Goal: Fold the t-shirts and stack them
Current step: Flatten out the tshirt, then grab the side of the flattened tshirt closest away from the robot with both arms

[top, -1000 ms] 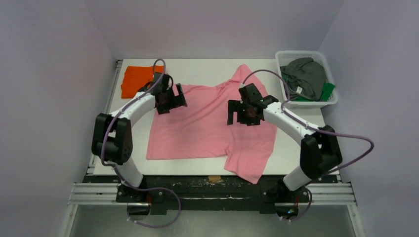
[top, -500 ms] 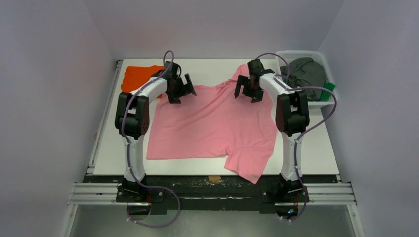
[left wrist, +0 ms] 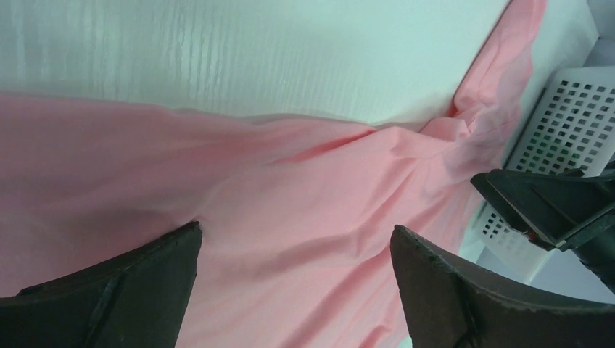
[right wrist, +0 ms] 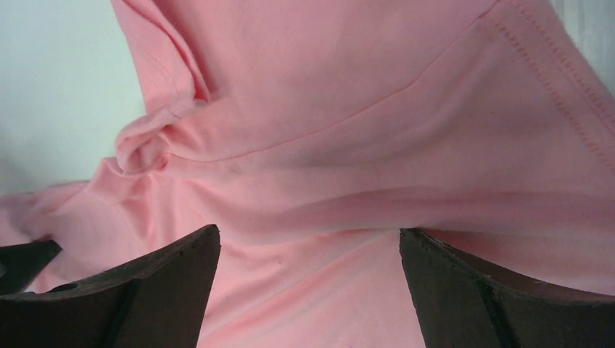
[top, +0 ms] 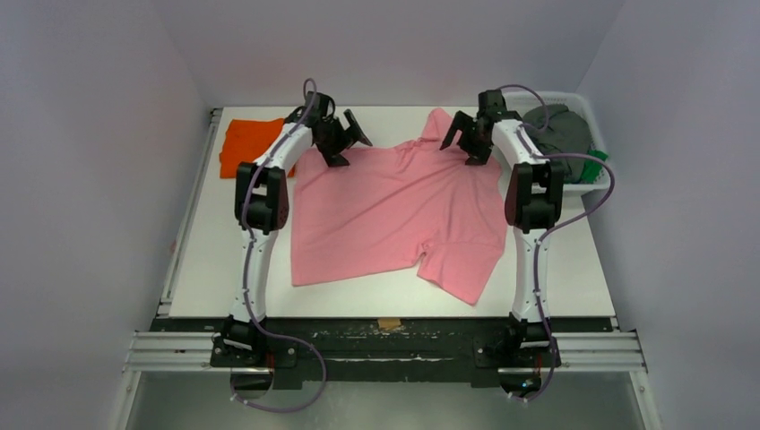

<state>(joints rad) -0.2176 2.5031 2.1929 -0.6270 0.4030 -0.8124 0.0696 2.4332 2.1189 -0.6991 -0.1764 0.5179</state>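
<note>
A light pink t-shirt (top: pixel 394 206) lies spread on the white table, its collar toward the right and one sleeve bunched at the near right. My left gripper (top: pixel 345 139) is open over the left part of its far edge. My right gripper (top: pixel 466 139) is open over its far right shoulder. In the left wrist view the gripper (left wrist: pixel 294 239) has its jaws wide apart over wrinkled pink cloth (left wrist: pixel 290 196). The right wrist view shows the same: the gripper (right wrist: pixel 308 239) open over the pink cloth (right wrist: pixel 348 94). A bright orange t-shirt (top: pixel 246 143) lies folded at the far left.
A white mesh basket (top: pixel 593 184) stands at the far right and holds a dark grey shirt (top: pixel 560 130) and a green one (top: pixel 593 164). The basket (left wrist: pixel 566 138) shows close beside the right gripper in the left wrist view. Walls close in on three sides.
Both arms have stretched out toward the far edge, grippers moving from mid-shirt to the shirt's far side. The pink shirt has slid away from the front edge and its left side has drawn in.
</note>
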